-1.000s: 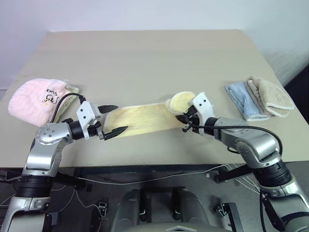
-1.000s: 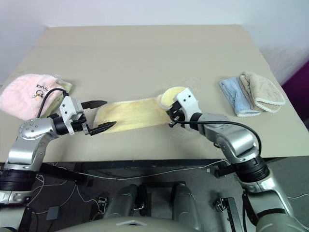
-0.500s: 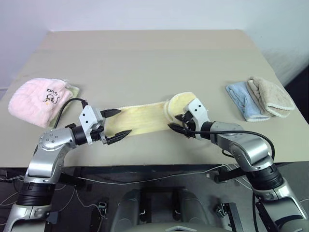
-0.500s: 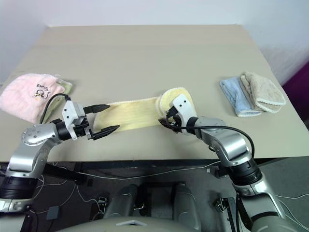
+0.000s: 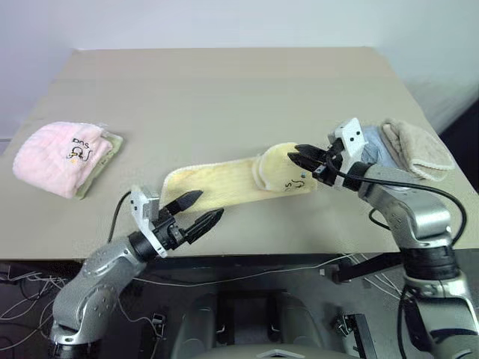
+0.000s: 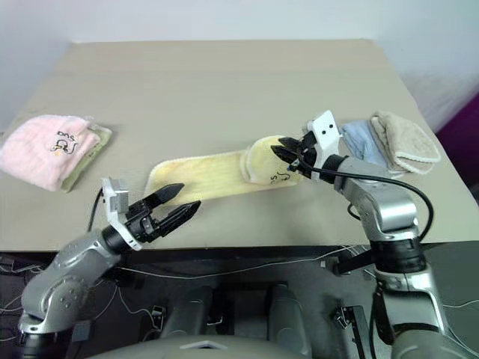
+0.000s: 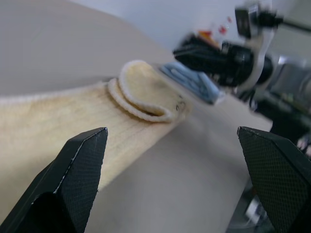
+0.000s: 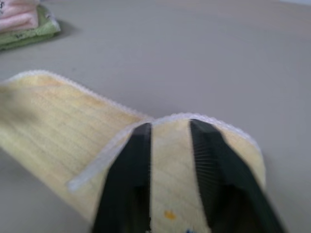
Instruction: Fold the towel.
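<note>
Left eye view: the towel [image 5: 224, 183] at centre has one end folded over (partway); left gripper [image 5: 202, 209] gapes empty, right gripper's [image 5: 305, 158] state unclear.

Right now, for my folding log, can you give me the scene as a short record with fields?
Surface: tan table
Towel: pale yellow rectangular terry towel, stretched along the table's near side, right end folded back over itself, small dark logo at that end
Left tool: open, empty, by the towel's left end
Right tool: at the folded end; contact unclear
Others: pink towel with dark logo far left; light blue folded towel and beige folded towel far right
</note>
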{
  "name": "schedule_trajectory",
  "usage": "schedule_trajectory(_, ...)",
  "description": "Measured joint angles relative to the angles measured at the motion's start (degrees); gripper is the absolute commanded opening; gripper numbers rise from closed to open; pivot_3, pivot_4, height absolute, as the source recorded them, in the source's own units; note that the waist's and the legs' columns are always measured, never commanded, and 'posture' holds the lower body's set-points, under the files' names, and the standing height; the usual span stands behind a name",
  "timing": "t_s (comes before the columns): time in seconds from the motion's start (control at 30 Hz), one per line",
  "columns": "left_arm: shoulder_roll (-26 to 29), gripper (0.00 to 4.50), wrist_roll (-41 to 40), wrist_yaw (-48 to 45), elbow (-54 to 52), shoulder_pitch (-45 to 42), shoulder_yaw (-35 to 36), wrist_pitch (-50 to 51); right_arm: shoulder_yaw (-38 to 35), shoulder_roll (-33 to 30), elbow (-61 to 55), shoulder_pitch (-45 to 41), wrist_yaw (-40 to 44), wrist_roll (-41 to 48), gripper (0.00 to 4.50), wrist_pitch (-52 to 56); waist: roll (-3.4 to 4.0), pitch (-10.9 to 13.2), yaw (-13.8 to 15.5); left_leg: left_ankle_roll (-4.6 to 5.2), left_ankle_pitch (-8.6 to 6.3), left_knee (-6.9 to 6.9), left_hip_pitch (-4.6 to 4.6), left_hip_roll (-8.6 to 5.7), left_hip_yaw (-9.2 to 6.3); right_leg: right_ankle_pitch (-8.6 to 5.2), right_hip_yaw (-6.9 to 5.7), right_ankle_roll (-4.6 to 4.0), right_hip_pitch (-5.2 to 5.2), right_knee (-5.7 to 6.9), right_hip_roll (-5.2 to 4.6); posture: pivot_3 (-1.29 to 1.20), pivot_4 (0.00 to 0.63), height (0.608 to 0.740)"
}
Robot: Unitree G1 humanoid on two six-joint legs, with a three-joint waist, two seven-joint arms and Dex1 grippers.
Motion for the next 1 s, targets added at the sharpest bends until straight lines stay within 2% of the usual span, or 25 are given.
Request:
schedule_trajectory(0.03,-1.6,4.50,-2.5,2.7,-0.6,0.5,0.4,1.0,1.1,0.7,2.6,-0.2,0.8,-1.2,0.02,-1.9,0.00,0.0,0.0,0.00,0.00,0.01,0.01,-0.02,-0.01,0.00,0.00,0.00,0.02,0.01,-0.03,0.00,0.150,0.740)
schedule_trajectory(0.23,-5.2,4.50,-7.6,14.5,-5.0,5.6,1.4,3.3,5.6,3.8,15.7,-0.7,4.1,-8.4,0.02,-11.7,-0.02,0.0,0.0,0.00,0.00,0.03,0.07,-0.03,-0.03,0.00,-0.02,0.00,0.10,-0.01,-0.01,0.00,0.150,0.740)
schedule_trajectory(0.4,-8.4,4.50,-10.4,23.4,-6.0,8.7,1.9,3.6,7.3,4.9,21.0,-1.1,5.3,-12.8,0.02,-18.4,-0.10,-0.1,-0.1,-0.01,-0.02,-0.03,0.47,-0.01,-0.05,-0.02,-0.02,-0.03,0.46,-0.05,0.00,0.00,0.150,0.740)
schedule_trajectory(0.6,-11.5,4.50,-13.8,33.0,-6.0,10.7,3.3,3.6,5.3,5.6,19.7,-0.9,7.8,-10.8,0.02,-17.9,-0.09,-0.1,-0.1,-0.03,-0.04,-0.07,0.52,-0.01,-0.07,-0.12,0.00,-0.21,0.46,-0.06,-0.12,0.00,0.150,0.740)
schedule_trajectory(0.77,-14.6,4.50,-20.3,40.4,-5.3,11.1,4.9,3.3,1.5,5.0,14.0,-3.6,9.8,-6.4,0.02,-15.3,-0.08,-0.1,0.0,-0.05,-0.06,-0.07,0.50,-0.01,-0.08,-0.12,0.00,-0.22,0.43,-0.07,-0.21,0.00,0.150,0.740)
schedule_trajectory(1.0,-16.7,4.50,-29.2,48.2,-1.9,6.6,6.4,1.6,-0.1,4.2,12.2,-5.8,9.8,-5.9,0.02,-13.7,-0.09,-0.1,0.2,-0.06,-0.07,-0.06,0.50,-0.05,-0.09,-0.12,0.00,-0.26,0.46,-0.08,-0.23,0.00,0.150,0.740)
